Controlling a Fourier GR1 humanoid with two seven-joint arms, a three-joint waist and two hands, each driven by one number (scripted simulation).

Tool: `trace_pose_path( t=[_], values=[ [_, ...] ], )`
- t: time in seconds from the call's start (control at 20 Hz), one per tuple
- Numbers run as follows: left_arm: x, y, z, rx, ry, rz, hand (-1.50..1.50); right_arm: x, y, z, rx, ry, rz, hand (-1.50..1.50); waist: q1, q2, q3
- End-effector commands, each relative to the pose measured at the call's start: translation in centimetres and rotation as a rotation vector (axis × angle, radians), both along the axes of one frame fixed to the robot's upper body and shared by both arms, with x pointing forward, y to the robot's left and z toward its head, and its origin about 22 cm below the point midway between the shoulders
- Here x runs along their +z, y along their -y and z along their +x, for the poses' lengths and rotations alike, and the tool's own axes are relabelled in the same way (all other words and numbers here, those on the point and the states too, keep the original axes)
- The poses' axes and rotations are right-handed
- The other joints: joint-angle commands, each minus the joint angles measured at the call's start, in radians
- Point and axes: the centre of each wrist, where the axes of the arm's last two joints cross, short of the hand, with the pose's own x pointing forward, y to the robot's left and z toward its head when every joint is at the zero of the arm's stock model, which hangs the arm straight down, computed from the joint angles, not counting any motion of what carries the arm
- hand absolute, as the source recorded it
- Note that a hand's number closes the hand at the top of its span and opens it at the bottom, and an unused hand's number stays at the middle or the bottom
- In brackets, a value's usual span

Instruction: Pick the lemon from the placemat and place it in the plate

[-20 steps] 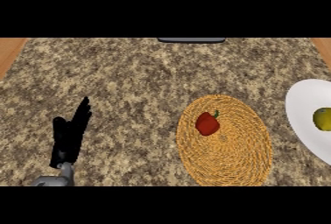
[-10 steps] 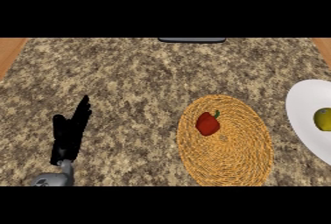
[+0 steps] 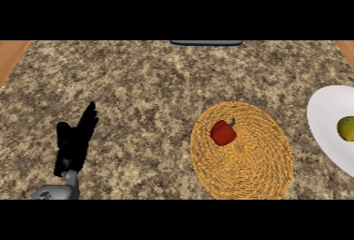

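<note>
In the head view, the woven placemat [image 3: 242, 151] lies on the speckled stone counter [image 3: 152, 84], and I use it as the landmark. It is round, straw-coloured, and reaches the lower edge of the scene.

On the placemat, in its upper left part, lies a red pepper [image 3: 223, 132] with a small green stem pointing up and right.

To the right of the placemat, just beside its rim but apart from it, there is the white plate [image 3: 325, 126], cut by the right edge of the view. The lemon [image 3: 346, 129] is already in this plate, near the right edge; only a part of it shows.

Far to the left of the placemat, the left hand [image 3: 72, 143] stands over the counter with its fingers straight and close together, pointing up. It holds nothing and touches no object. The grey forearm comes from the lower edge.

Above the placemat, at the far edge of the counter, a dark flat object [image 3: 207, 42] shows; what it is I cannot tell.
</note>
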Motion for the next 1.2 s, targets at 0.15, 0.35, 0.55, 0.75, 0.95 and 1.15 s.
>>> trace_pose_path(
  t=[0.15,0.35,0.55,0.75,0.95,1.15],
  values=[
    [-0.3,2.2,-1.0,-0.009,0.000,0.002,0.00,0.6,1.8,-2.7,0.021,0.046,0.023,-1.50,0.001,0.000,0.002],
    [0.3,2.2,-0.5,0.012,0.017,-0.016,0.00,0.0,1.4,-2.6,-0.008,0.054,0.018,-1.50,0.007,0.002,0.003],
    [-0.1,1.0,-0.3,-0.008,0.004,-0.014,0.00,1.5,2.8,-3.9,-0.029,0.066,0.025,-1.50,0.004,0.005,0.004],
    [0.9,1.2,-0.1,-0.020,0.002,-0.012,0.00,1.3,2.4,-3.3,-0.102,0.103,0.037,-1.50,0.013,0.003,0.005],
    [-0.2,0.6,-0.7,0.000,0.010,-0.017,0.00,1.0,3.2,-5.4,-0.133,0.075,0.012,-1.50,0.008,0.003,0.005],
    [-0.2,1.0,-0.1,-0.025,0.013,-0.005,0.00,0.5,2.6,-4.6,-0.164,0.072,-0.003,-1.50,0.014,0.008,0.006]
  ],
)
